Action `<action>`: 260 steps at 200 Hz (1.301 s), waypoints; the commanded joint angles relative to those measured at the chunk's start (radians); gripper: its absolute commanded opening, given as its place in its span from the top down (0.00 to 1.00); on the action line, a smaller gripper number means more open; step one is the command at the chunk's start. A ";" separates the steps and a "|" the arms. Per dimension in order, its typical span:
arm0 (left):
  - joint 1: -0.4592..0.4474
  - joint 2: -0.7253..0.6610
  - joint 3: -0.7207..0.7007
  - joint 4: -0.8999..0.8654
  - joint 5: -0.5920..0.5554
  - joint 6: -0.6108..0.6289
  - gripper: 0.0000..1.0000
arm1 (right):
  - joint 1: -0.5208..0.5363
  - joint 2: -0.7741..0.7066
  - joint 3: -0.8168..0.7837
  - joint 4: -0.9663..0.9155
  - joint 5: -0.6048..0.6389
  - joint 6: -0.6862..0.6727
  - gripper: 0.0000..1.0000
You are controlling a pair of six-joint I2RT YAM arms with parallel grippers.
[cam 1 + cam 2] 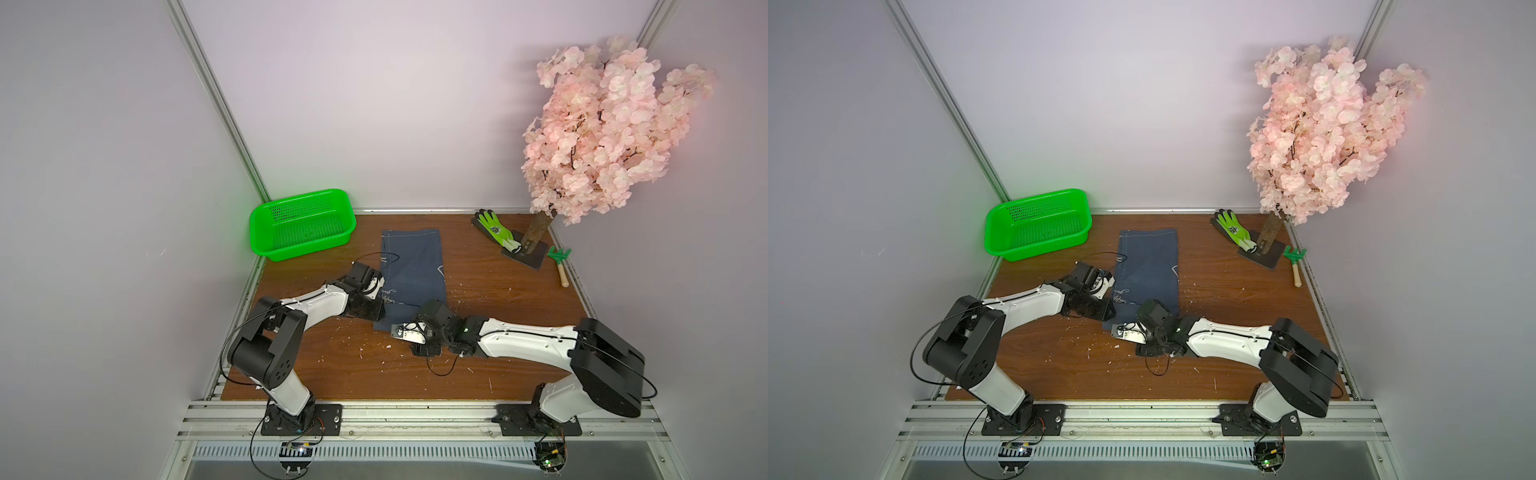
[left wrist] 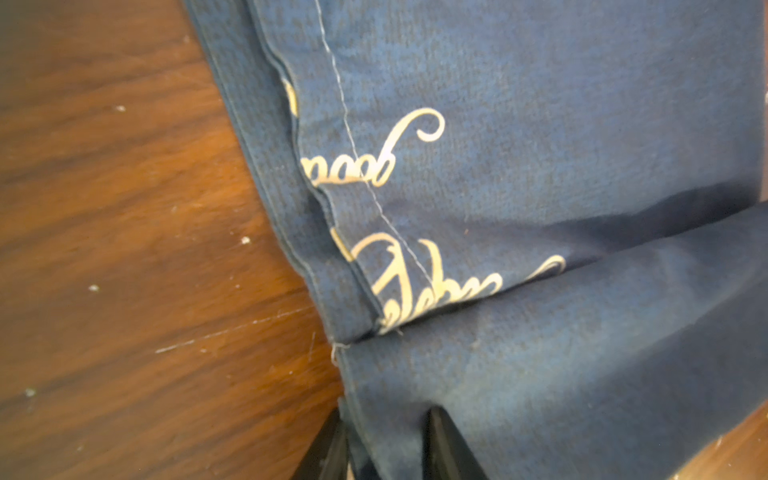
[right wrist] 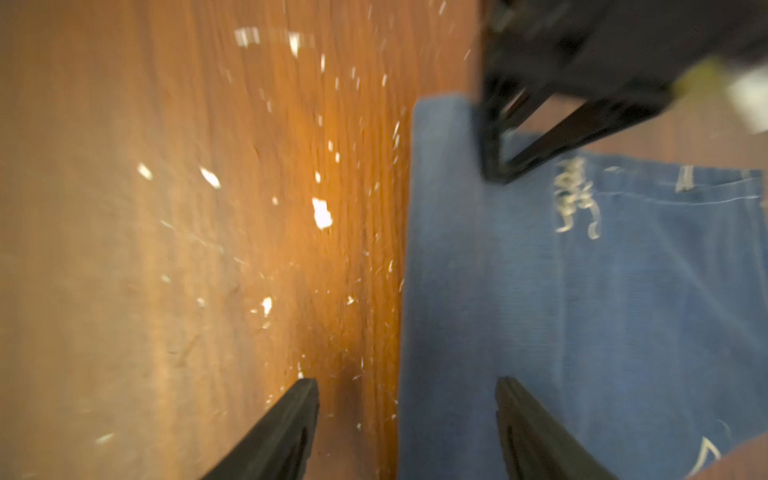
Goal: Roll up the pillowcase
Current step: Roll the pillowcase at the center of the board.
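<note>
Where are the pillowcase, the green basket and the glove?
pillowcase (image 1: pixel 415 257), in a top view, on its flat far half.
green basket (image 1: pixel 291 249), in a top view, on its near wall.
glove (image 1: pixel 495 230), in a top view, on its green middle.

Matt denim pillowcase (image 1: pixel 413 270), scuffed wood table (image 1: pixel 498 316)

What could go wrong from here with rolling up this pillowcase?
Only the left gripper pinches the pillowcase at its turned-over end; the right gripper is open, so the roll may go skewed or slacken on that side. The right gripper's fingers straddle the cloth's edge, one over bare wooden table, so closing here might catch little fabric.
</note>
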 commanded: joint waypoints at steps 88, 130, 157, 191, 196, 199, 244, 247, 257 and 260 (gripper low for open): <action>0.035 -0.090 0.036 -0.118 0.021 -0.033 0.55 | 0.015 0.053 0.050 -0.049 0.149 -0.002 0.76; 0.037 -0.178 0.067 -0.171 -0.010 -0.048 0.48 | 0.015 -0.035 0.104 -0.216 -0.116 0.072 0.90; 0.038 -0.190 0.073 -0.195 -0.014 -0.035 0.47 | 0.006 -0.047 0.135 -0.321 -0.291 0.100 0.91; 0.043 -0.188 0.082 -0.199 -0.017 -0.031 0.46 | -0.084 -0.001 0.203 -0.395 -0.533 0.122 0.90; 0.044 -0.188 0.084 -0.199 -0.018 -0.030 0.46 | -0.100 0.012 0.220 -0.409 -0.552 0.119 0.89; 0.043 -0.188 0.085 -0.201 -0.017 -0.029 0.46 | -0.110 0.020 0.232 -0.419 -0.561 0.115 0.89; 0.056 -0.203 0.104 -0.223 -0.029 -0.019 0.46 | -0.227 0.175 0.410 -0.573 -0.650 0.018 0.83; 0.057 -0.205 0.105 -0.226 -0.029 -0.018 0.46 | -0.233 0.186 0.422 -0.580 -0.650 0.016 0.82; 0.057 -0.217 0.108 -0.232 -0.030 -0.020 0.46 | -0.243 0.214 0.458 -0.592 -0.636 0.006 0.81; 0.057 -0.221 0.109 -0.233 -0.029 -0.021 0.46 | -0.244 0.220 0.464 -0.593 -0.628 0.005 0.81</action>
